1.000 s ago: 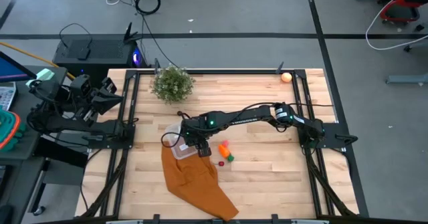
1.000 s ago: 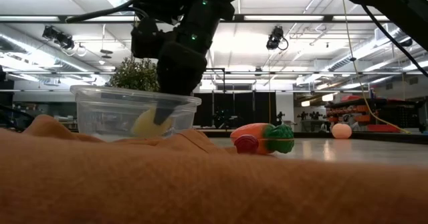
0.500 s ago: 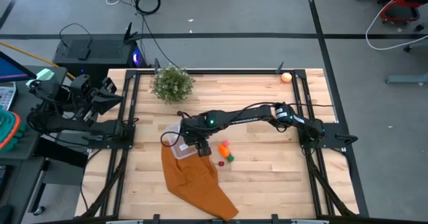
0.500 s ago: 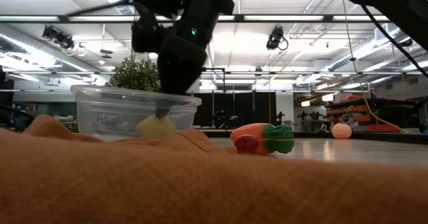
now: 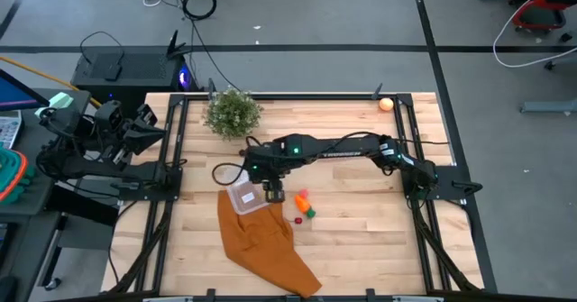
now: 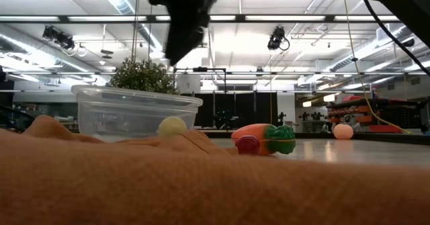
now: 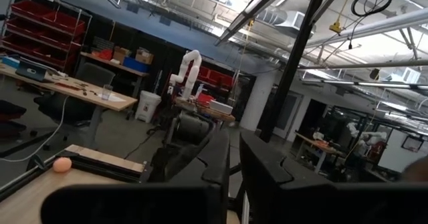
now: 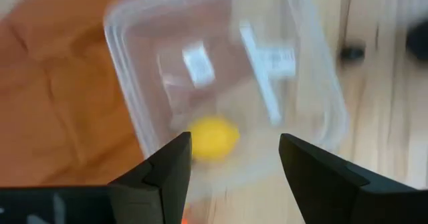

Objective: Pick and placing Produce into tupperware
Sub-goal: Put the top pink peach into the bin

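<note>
From the table-level camera, nearest me is the orange cloth [image 6: 201,185], filling the foreground. On its far edge sits the clear box [image 6: 134,112] with the yellow lemon [image 6: 171,125] lying inside on the bottom. My right claw [image 6: 183,17] hangs directly above that box, raised clear of the rim, its dark body angling downward from the top of the picture.

My right wrist camera looks straight down into the box [image 8: 224,83]. The claw's fingers [image 8: 160,174] stand spread with nothing between them, and the lemon [image 8: 212,138] lies below the gap, its long axis running across from one finger toward the other. The white label [image 8: 271,57] shows on the box.

Just beside the box, off to the claw's side, the carrot [image 6: 259,138] lies flat on the wood, green tip pointing away from the box, with a small pink piece [image 6: 246,144] touching it.

Overhead, my right arm reaches across the table to the box [image 5: 243,196]. The orange ball [image 5: 386,104] sits well apart near the far table corner.

My left claw [image 7: 231,164] is parked off the table's left side, fingers a narrow slit apart.
</note>
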Controlling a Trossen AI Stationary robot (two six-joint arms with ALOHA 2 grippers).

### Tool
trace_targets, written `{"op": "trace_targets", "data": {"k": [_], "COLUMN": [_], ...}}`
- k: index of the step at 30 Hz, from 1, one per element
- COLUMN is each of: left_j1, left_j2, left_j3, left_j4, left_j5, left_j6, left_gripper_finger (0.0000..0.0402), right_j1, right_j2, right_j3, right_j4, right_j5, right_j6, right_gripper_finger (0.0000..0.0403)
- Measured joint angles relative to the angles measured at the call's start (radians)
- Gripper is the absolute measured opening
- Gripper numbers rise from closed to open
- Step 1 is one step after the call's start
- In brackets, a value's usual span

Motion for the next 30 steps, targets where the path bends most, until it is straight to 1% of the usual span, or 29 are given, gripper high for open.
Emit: {"op": "trace_targets", "data": {"k": [2, 5, 8, 11, 20, 23, 27, 30], "left_j1": [0.0, 0.0, 0.0, 0.0, 0.0, 0.0, 0.0, 0.0], "left_j2": [0.0, 0.0, 0.0, 0.0, 0.0, 0.0, 0.0, 0.0], "left_j3": [0.0, 0.0, 0.0, 0.0, 0.0, 0.0, 0.0, 0.0], "left_j4": [0.0, -0.001, -0.007, -0.008, -0.021, -0.021, -0.025, -0.043], "left_j5": [0.0, 0.0, 0.0, 0.0, 0.0, 0.0, 0.0, 0.0], "left_j6": [0.001, 0.008, 0.011, 0.011, 0.0, 0.003, 0.008, 0.008], "left_gripper_finger": [0.004, 0.004, 0.0042, 0.0044, 0.0041, 0.0044, 0.0041, 0.0039], "right_j1": [0.0, -0.002, -0.02, -0.055, -0.206, -0.261, -0.316, -0.328], "right_j2": [-0.001, 0.001, 0.001, 0.001, 0.001, -0.006, -0.062, -0.13], "right_j3": [0.001, 0.003, -0.007, -0.01, -0.01, -0.01, -0.01, -0.011], "right_j4": [-0.066, -0.166, -0.216, -0.275, -0.299, -0.354, -0.394, -0.394], "right_j5": [0.013, 0.083, 0.13, 0.137, 0.147, 0.16, 0.163, 0.162], "right_j6": [0.034, 0.094, 0.174, 0.233, 0.267, 0.265, 0.259, 0.277], "right_gripper_finger": [0.0197, 0.0197, 0.0197, 0.0197, 0.0197, 0.0197, 0.0197, 0.0197]}}
